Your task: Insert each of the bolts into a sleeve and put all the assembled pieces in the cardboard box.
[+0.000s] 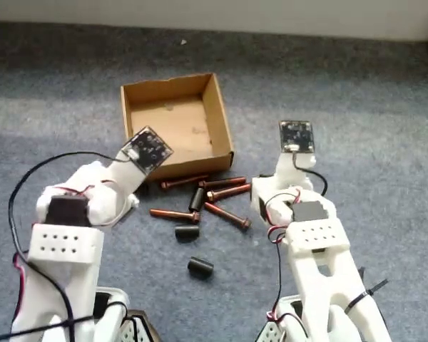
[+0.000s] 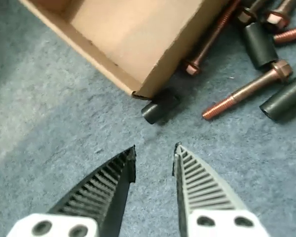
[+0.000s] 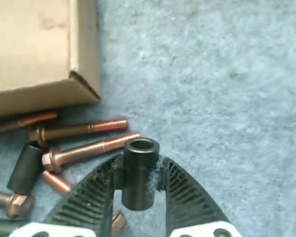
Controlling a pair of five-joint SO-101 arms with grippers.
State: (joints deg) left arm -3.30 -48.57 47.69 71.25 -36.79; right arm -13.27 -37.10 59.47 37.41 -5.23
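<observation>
The worktop (image 1: 385,107) was covered in grey-blue carpet; on it, towards the far side, sat the open cardboard box (image 1: 222,117), its flaps gone and its walls upright; faint marks on its floor were too small to read. The left arm (image 1: 64,235) and the right arm (image 1: 314,235), both white, stood at the near edge, each bent towards the box; the left wrist was over the box's near-left corner and the right wrist just off its near-right corner.

Between the arms, just in front of the box, lay the bolts (image 1: 227,215), copper-coloured and loose, several side by side and one angled across; none sat in a sleeve. A black sleeve (image 1: 196,197) lay among them, a second sleeve (image 1: 187,231) just beside the nearest bolt, and a lone sleeve (image 1: 200,267) farther towards the arm bases, apart from the heap; a corner sleeve (image 2: 160,106) lay on its side just beside the box's outer corner.

The left claw (image 2: 155,147) hung above bare carpet near that corner sleeve, its jaws parted by a narrow gap and holding nothing; the right claw (image 3: 139,160) was clamped on a held sleeve (image 3: 138,177), upright with its bore showing, above the carpet beside the bolts.
</observation>
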